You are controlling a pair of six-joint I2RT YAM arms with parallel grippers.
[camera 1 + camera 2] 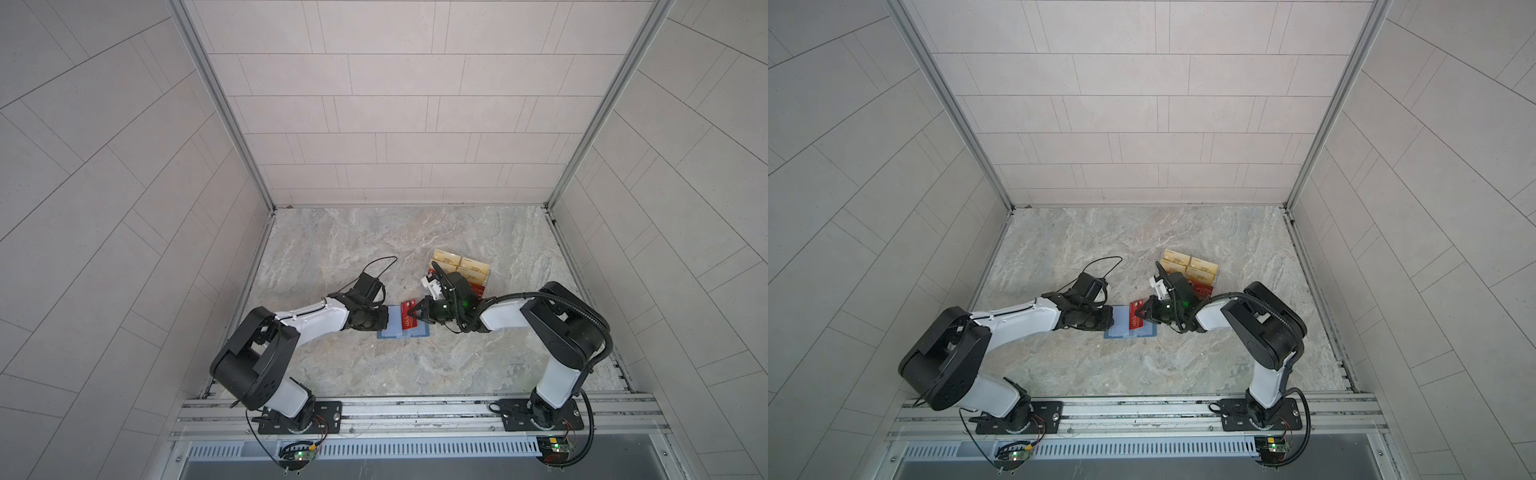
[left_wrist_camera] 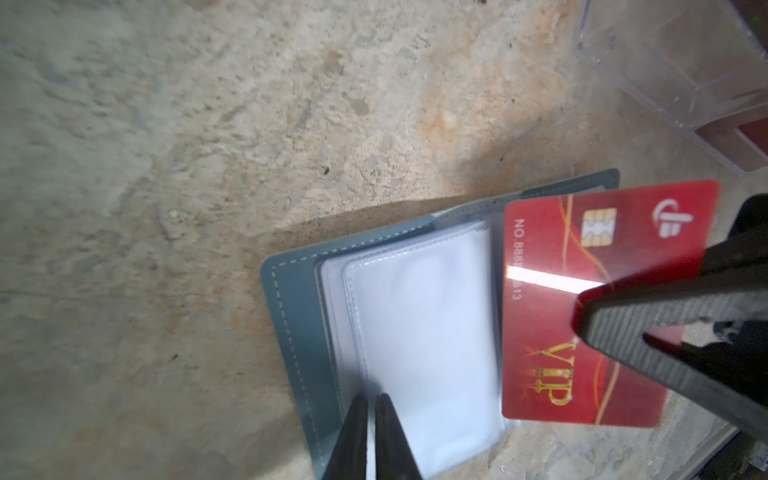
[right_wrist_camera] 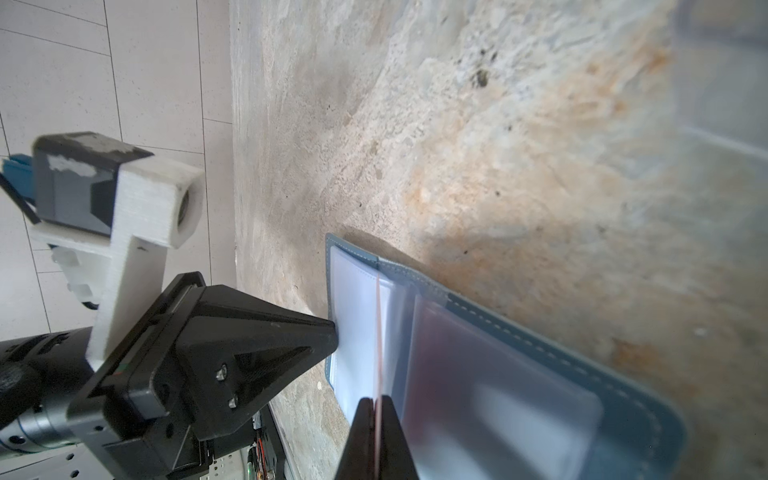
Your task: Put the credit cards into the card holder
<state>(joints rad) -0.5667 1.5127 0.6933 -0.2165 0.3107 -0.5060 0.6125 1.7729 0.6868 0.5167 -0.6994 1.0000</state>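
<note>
The slate-blue card holder (image 1: 392, 333) (image 1: 1120, 331) lies open on the marble table, its pale clear sleeves (image 2: 419, 332) facing up. My left gripper (image 1: 385, 322) (image 2: 371, 401) is shut on the edge of a clear sleeve at the holder's left side. A red credit card (image 1: 409, 318) (image 2: 552, 316) with gold VIP lettering hangs over the right half of the holder, and my right gripper (image 1: 417, 314) (image 3: 376, 401) is shut on it. That card shows edge-on in the right wrist view. More red cards (image 1: 478, 289) stand in the rack behind the right wrist.
A clear acrylic tiered rack (image 1: 461, 266) (image 2: 685, 75) with gold-yellow cards stands just behind and right of the holder. Tiled walls enclose the table on three sides. Both arm bases sit on the front rail (image 1: 415, 409).
</note>
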